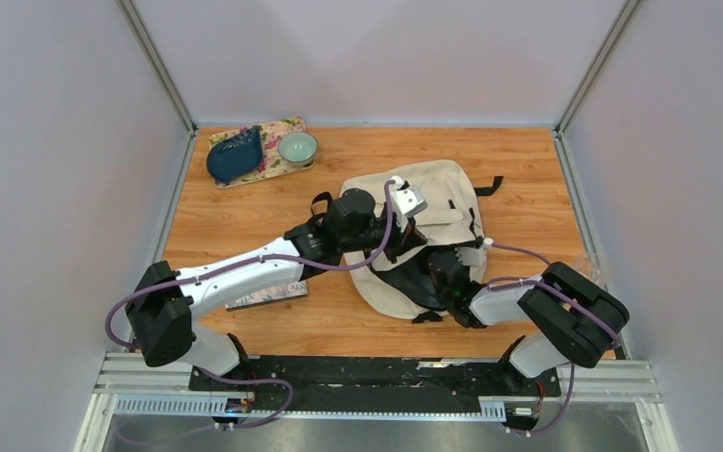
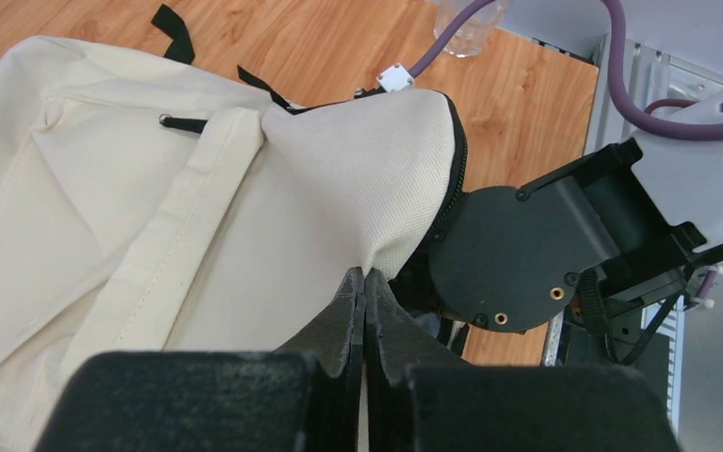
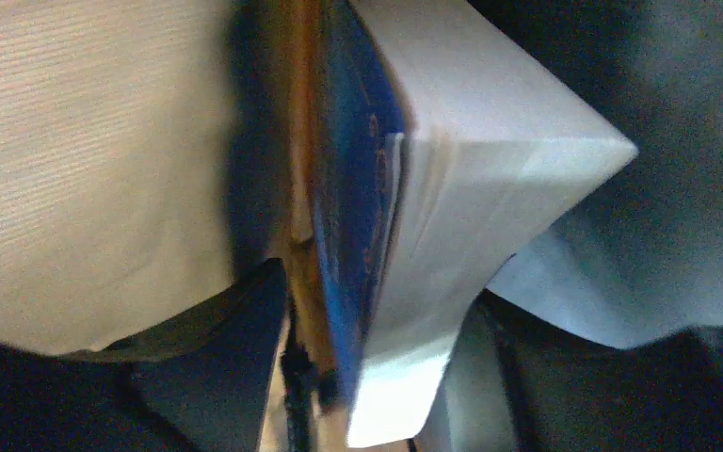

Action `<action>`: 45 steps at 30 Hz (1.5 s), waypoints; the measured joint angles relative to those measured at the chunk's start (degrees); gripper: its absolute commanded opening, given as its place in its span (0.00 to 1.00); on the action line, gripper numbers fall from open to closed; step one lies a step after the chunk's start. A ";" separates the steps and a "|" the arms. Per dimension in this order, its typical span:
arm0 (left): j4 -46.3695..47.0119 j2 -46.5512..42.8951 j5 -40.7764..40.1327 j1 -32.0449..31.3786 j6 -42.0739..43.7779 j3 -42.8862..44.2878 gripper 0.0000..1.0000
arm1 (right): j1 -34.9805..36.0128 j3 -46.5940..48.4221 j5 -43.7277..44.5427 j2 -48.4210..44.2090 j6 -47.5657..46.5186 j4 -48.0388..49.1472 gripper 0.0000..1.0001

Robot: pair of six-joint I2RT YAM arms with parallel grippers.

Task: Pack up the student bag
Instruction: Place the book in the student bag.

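Note:
The cream student bag (image 1: 438, 188) lies mid-table with its mouth toward the arms. My left gripper (image 2: 365, 278) is shut on the fabric edge of the bag (image 2: 151, 188) beside the black zipper and holds that edge lifted; from above the left gripper (image 1: 407, 243) sits over the opening. My right gripper (image 1: 441, 268) reaches into the mouth, its fingers hidden from above. In the right wrist view a thick book (image 3: 452, 141) with a blue cover and white pages stands between the fingers of the right gripper (image 3: 377, 282). Narrow gaps show at both fingers. Beige bag lining (image 3: 85, 169) is at the left.
A floral mat (image 1: 287, 127) at the back left carries a dark blue dish (image 1: 235, 155) and a pale green bowl (image 1: 297, 147). A flat floral-covered book (image 1: 268, 297) lies under the left forearm. A clear cup (image 2: 471, 24) stands near the right rail. Walls enclose three sides.

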 measured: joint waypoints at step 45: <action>1.95 -1.16 1.49 3.15 -2.36 -3.41 0.00 | -1.40 5.81 -15.43 -1.86 -17.73 -22.88 0.00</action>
